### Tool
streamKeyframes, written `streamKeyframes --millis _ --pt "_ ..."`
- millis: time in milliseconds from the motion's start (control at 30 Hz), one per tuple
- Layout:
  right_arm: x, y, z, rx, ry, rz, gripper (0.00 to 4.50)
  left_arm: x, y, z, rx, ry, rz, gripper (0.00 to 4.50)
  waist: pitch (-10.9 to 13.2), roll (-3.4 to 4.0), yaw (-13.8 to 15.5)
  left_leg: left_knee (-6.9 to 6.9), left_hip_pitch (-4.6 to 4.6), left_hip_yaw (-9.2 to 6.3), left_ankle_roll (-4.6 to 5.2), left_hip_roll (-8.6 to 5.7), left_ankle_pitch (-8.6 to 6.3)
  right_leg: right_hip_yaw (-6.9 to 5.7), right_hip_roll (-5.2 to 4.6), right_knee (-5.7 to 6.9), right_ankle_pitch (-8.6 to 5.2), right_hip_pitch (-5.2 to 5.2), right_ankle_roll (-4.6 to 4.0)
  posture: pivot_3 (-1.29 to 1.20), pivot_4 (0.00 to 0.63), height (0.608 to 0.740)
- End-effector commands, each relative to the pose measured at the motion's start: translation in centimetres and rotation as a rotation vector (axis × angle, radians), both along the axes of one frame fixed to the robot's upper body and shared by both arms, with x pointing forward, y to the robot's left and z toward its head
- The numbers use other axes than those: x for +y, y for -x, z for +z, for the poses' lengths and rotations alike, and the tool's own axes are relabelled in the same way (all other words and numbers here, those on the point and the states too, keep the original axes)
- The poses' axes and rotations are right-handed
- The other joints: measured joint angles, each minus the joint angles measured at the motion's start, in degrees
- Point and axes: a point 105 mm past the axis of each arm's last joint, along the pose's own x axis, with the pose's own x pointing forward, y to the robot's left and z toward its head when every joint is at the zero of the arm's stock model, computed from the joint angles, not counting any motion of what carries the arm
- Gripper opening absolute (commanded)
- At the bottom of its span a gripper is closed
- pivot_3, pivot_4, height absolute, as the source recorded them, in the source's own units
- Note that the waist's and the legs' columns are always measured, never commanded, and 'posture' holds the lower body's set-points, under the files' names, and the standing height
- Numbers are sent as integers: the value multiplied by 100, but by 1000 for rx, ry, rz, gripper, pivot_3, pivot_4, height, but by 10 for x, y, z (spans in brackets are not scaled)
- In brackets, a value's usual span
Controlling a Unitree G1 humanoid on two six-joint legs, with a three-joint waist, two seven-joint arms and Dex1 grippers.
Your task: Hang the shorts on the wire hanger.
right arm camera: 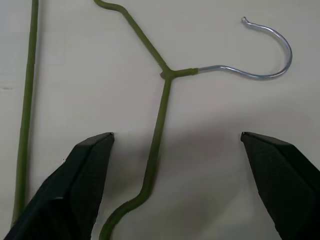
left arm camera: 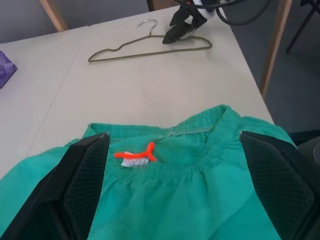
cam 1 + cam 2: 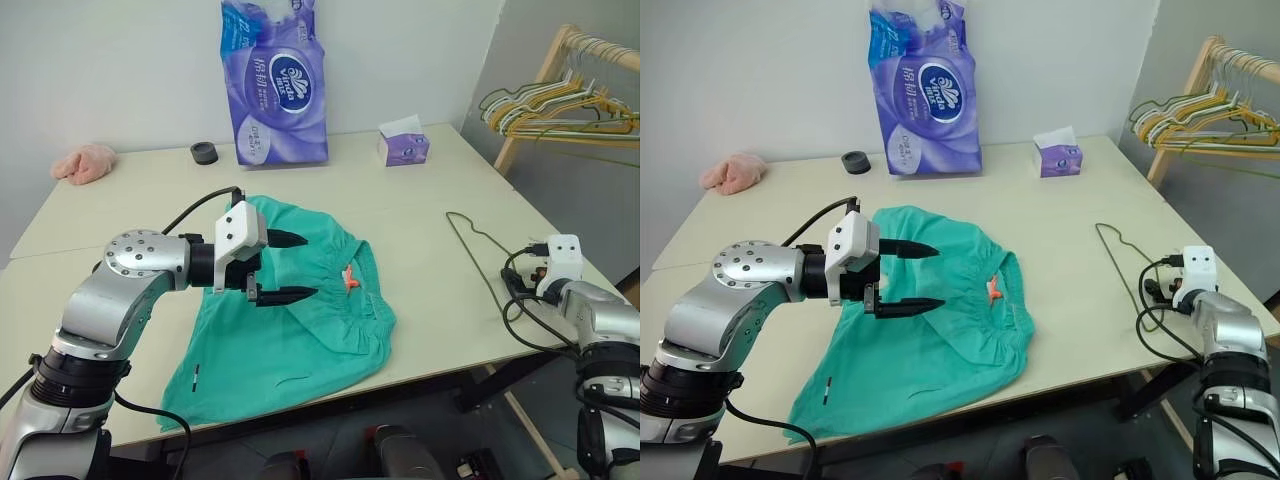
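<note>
The shorts [image 3: 290, 310] are lying mid-table, waistband facing right, under the spread left gripper [image 3: 296, 266]. The wire hanger [image 3: 478, 262] is lying right, long axis near-far, beneath the spread right gripper [image 1: 175, 175].

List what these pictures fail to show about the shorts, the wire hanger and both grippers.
- Shorts: middle hidden behind the open left gripper in the head views; the print on the white label under the orange tag is too small to read.
- Wire hanger: cut off by the right wrist view's edge; a thin line in the head views.
- Right gripper: fingers partly hidden by cables in the head views; they show apart in the right wrist view.
</note>
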Motion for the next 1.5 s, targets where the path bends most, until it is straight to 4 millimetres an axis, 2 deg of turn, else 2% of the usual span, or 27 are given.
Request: streamKeyframes --millis 33,233,367,500,600,700,767,867,933,1067,1167,1333,1500 --pt "-3 7 -20 115 16 8 3276 0 2 7 -43 -8 -14 4500 -3 -4 -2 0 1 1 1 0 -1 1 0 -7 3 5 5 -172 60 740" --pt "-7 14 -39 207 94 12 1227 0 2 5 -46 -12 -13 4500 -44 -58 38 4 2 3 2 -7 -1 5 -9 -24 11 15 20 -172 64 740" --pt "-13 10 -36 165 50 -94 28 0 2 4 -51 -6 -7 4500 -63 -86 93 6 2 0 1 -9 -1 1 -15 -32 15 22 24 -170 65 740" --pt "-16 2 -24 101 78 -108 28 4 -4 5 -45 15 38 4500 -62 -84 97 7 0 0 2 -19 -1 1 -27 -37 16 24 27 -171 66 740" --pt "-10 -11 2 -8 164 -37 28 11 -15 6 -19 56 108 4500 -54 -71 90 7 -1 1 2 -20 -1 3 -28 -39 17 24 28 -174 67 740" --pt "28 -34 63 -254 283 189 28 33 -43 10 -38 120 270 4500 -24 -25 64 7 -6 5 3 -21 -2 6 -28 -37 18 16 30 -182 69 740" --pt "56 -37 90 -360 353 338 28 43 -54 15 -34 164 338 4500 -2 12 -1 6 -13 12 3 -21 -1 13 -26 -34 20 3 35 -186 70 740" --pt "98 -31 112 -453 439 573 28 56 -71 24 -35 226 435 4500 3 20 -70 -1 -16 4 3 -16 -3 7 -24 -28 20 -5 36 -186 71 740" --pt "124 -23 120 -487 509 731 28 61 -76 30 13 269 456 4500 3 19 -80 -1 -17 -2 3 -16 -6 1 -25 -27 20 -5 35 -185 71 740" --pt "180 -5 143 -651 685 1014 28 65 -64 27 157 220 362 4500 7 24 -107 2 -19 -1 3 -19 -8 2 -29 -28 20 -6 36 -185 72 740" --pt "205 7 148 -731 759 1150 28 65 -58 25 251 224 324 4500 12 26 -102 2 -20 -1 3 -20 -9 0 -29 -27 20 -9 36 -185 73 740" --pt "236 24 160 -869 838 1308 28 61 -35 6 333 92 190 4500 15 26 -90 4 -20 -3 2 -21 -8 0 -33 -26 20 -9 35 -186 77 740" --pt "260 39 173 -992 844 1400 28 64 -32 -4 347 29 167 4500 24 32 -83 6 -20 -4 2 -21 -8 0 -34 -23 20 -10 34 -190 78 740"
